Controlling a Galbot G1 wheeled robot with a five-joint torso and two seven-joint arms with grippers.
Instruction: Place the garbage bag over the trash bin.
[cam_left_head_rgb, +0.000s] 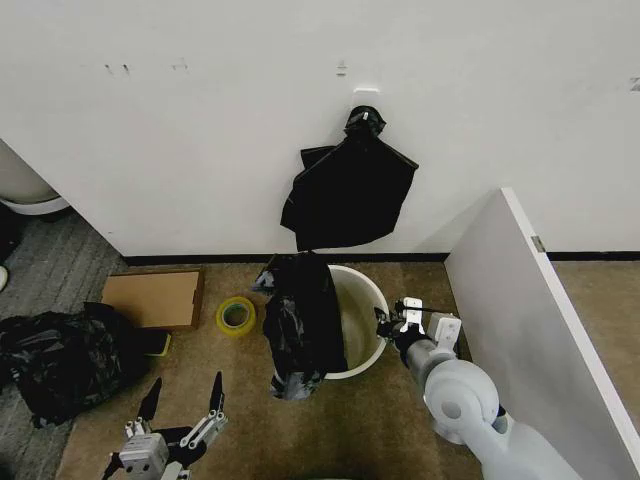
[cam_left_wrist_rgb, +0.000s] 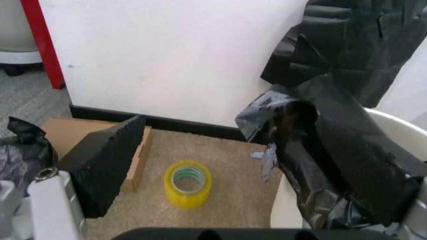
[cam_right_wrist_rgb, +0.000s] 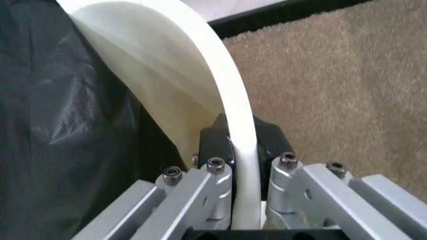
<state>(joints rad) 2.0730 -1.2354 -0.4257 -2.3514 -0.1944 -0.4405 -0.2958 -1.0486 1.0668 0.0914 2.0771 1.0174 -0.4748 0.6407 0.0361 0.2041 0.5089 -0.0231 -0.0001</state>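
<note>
The trash bin (cam_left_head_rgb: 362, 312) is a round white bucket on the carpet by the wall. The garbage bag (cam_left_head_rgb: 300, 325), thin, black and wrinkled, hangs over the bin's left rim, partly inside and partly down the outside. My right gripper (cam_left_head_rgb: 384, 325) is at the bin's right rim. In the right wrist view its fingers (cam_right_wrist_rgb: 215, 172) sit on either side of the rim (cam_right_wrist_rgb: 230, 95), shut on it, with the bag (cam_right_wrist_rgb: 60, 125) inside the bin. My left gripper (cam_left_head_rgb: 186, 382) hovers high at the front left, open and holding nothing. One of its black fingers (cam_left_wrist_rgb: 107, 165) shows by the cardboard box.
A bundle of black bags (cam_left_head_rgb: 348, 195) hangs on the wall above the bin. A yellow tape roll (cam_left_head_rgb: 236, 316) and a cardboard box (cam_left_head_rgb: 152, 298) lie left of the bin. A mound of black plastic (cam_left_head_rgb: 60, 360) sits far left. A white partition (cam_left_head_rgb: 530, 330) stands on the right.
</note>
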